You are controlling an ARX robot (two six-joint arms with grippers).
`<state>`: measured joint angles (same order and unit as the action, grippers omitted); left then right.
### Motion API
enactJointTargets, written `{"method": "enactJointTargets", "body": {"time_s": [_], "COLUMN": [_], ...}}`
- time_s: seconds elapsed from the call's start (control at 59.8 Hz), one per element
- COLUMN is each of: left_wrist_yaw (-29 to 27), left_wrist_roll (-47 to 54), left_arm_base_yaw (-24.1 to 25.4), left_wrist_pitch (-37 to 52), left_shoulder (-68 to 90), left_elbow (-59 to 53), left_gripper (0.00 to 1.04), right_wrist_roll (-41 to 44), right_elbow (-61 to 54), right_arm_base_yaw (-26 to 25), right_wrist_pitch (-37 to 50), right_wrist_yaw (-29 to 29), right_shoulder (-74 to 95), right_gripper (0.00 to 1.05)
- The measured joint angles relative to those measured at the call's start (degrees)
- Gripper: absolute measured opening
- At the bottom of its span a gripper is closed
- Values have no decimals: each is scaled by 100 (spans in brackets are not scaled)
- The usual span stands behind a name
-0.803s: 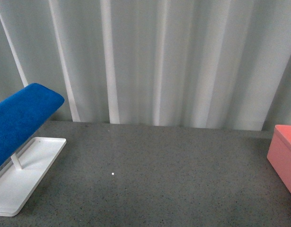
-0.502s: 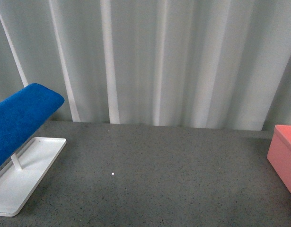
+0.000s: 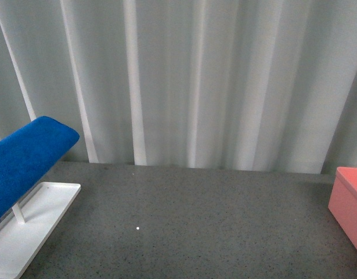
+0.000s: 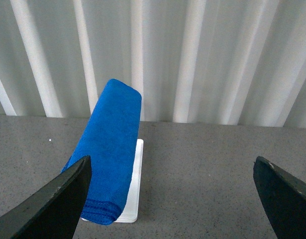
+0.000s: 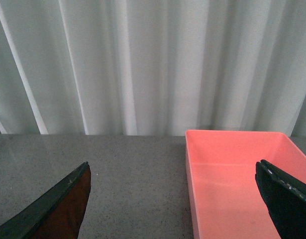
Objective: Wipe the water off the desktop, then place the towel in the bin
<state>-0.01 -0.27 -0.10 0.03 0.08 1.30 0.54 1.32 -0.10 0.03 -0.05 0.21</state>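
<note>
Pleated white curtain (image 3: 224, 81) fills the whole background behind the bench (image 3: 213, 221). The bench is dark grey, speckled and matte, and spans the full width of the front view.

Bin (image 3: 348, 203) is salmon pink with plain straight walls. It sits on the bench at 3 o'clock in the front view, cut off by the frame edge. The right wrist view shows its open top and smooth pink floor.

White flat rack base (image 3: 33, 221) lies on the bench at 8 o'clock, and a thin white post (image 3: 18, 213) rises from it.

Towel (image 3: 21, 160) is royal-blue terry. It is draped over the rack above the base at 9 o'clock and slopes up toward the curtain, clear of the bench surface. In the left wrist view its folded lower end hangs over the near edge of the base.

Left tool (image 4: 172, 159) has its jaws spread wide with nothing between them. It points at the towel and rack and touches neither.

Right tool (image 5: 172, 163) also has its jaws spread wide and holds nothing. It is above the bench, with the bin ahead of it toward its right finger.

A tiny bright speck (image 3: 137, 228) shows on the bench near 6 o'clock. I cannot tell what it is.
</note>
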Motion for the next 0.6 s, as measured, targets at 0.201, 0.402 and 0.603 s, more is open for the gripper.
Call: {"method": "enactJointTargets", "body": {"time_s": [0.201, 0.402, 0.603], "left_wrist_yaw": [0, 0, -570], "left_wrist_roll": [0, 0, -903], "left_arm_base_yaw": [-2, -2, 35], "left_wrist_pitch": [0, 0, -1180], "left_shoulder": [0, 0, 1838], "left_elbow": [0, 0, 826], "left_gripper": [98, 98, 98], "right_wrist_roll": [0, 0, 0], "right_elbow": [0, 0, 0], "right_arm_base_yaw": [0, 0, 0], "right_wrist_pitch": [0, 0, 0], "right_wrist_yaw": [0, 0, 0], "right_shoulder": [0, 0, 0], "right_gripper": [98, 98, 98]}}
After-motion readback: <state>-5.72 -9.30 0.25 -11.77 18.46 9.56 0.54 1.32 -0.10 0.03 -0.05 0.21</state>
